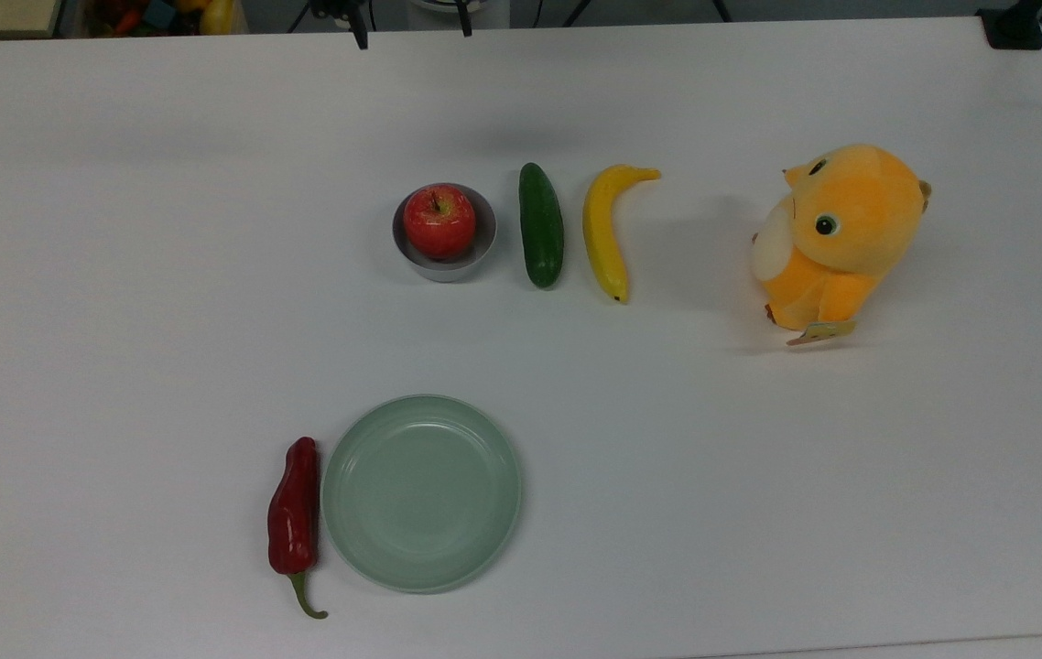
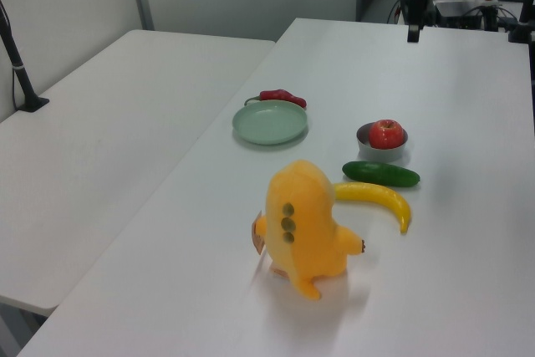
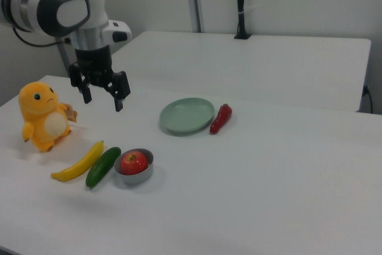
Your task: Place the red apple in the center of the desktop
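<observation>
Red apple (image 3: 133, 162) sitting in a small metal bowl (image 3: 143, 174) on the white desk (image 3: 268, 171), just beside a cucumber (image 3: 102, 166), then a banana (image 3: 77, 163). Further back, pincer (image 3: 102, 98) hanging above the desk, spread wide open, holding nothing.

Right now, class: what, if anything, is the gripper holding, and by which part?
Nothing. The gripper hangs open above the desktop, apart from the red apple.

In the top view, apple (image 1: 439, 221) in bowl (image 1: 444, 264), cucumber (image 1: 540, 225) right.
</observation>
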Robot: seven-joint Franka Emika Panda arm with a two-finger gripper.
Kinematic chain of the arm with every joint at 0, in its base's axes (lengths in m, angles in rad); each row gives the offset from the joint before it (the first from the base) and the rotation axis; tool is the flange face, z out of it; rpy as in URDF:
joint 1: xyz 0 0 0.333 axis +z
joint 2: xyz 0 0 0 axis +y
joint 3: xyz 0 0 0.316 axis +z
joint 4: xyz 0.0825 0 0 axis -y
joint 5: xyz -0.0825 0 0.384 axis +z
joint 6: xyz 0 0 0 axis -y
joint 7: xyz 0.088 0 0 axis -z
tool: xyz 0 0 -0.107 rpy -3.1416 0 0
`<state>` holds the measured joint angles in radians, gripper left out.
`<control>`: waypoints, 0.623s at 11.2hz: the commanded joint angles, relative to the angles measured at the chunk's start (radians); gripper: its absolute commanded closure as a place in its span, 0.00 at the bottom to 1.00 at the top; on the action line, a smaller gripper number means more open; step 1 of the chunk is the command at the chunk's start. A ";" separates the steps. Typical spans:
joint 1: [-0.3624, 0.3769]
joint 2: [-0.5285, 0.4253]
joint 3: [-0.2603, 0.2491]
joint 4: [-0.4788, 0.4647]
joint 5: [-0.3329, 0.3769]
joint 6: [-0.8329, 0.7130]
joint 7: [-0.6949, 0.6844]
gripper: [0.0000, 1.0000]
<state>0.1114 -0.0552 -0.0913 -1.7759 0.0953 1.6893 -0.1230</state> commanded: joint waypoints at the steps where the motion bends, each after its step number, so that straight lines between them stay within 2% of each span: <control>1: 0.014 0.038 0.013 -0.048 -0.008 0.000 -0.024 0.00; 3: 0.014 0.078 0.036 -0.080 -0.008 0.059 -0.018 0.00; 7: 0.014 0.107 0.053 -0.210 -0.006 0.261 -0.015 0.00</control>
<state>0.1208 0.0619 -0.0475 -1.9077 0.0951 1.8471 -0.1301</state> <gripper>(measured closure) 0.000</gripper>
